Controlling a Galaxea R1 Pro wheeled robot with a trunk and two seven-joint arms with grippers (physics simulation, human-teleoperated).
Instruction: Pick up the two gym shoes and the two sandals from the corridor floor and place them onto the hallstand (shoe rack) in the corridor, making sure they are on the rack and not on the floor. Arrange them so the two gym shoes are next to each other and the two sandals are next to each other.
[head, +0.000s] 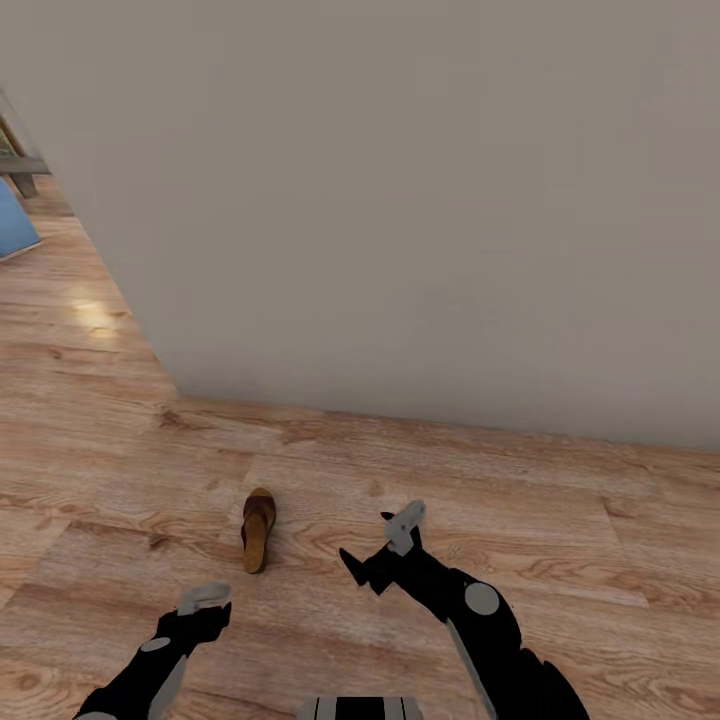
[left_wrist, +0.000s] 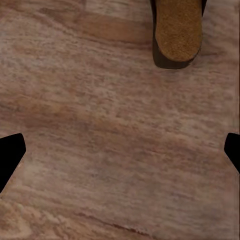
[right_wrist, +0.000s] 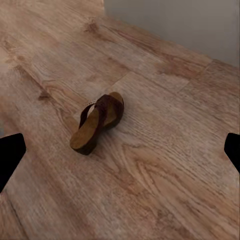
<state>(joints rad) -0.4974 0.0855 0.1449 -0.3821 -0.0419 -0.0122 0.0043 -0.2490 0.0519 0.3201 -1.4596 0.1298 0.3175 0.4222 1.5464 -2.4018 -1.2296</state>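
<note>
Approach to pickup: one sandal (head: 258, 529) lies on the corridor floor (head: 560, 520), beside the wall (head: 420, 200). The left gripper (head: 203, 598) and right gripper (head: 385, 548) hover near it, fingers spread and empty. The next move likely calls for lowering the left gripper over the sandal's heel.

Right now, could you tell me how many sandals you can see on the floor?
1. One sandal lies on the wooden floor ahead of the left end effector. Others may lie outside the pictures.

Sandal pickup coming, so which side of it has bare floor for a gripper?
Bare wood floor lies all around the sandal: toward the wall, and between it and each gripper, left and right. Nowhere crowded.
</note>
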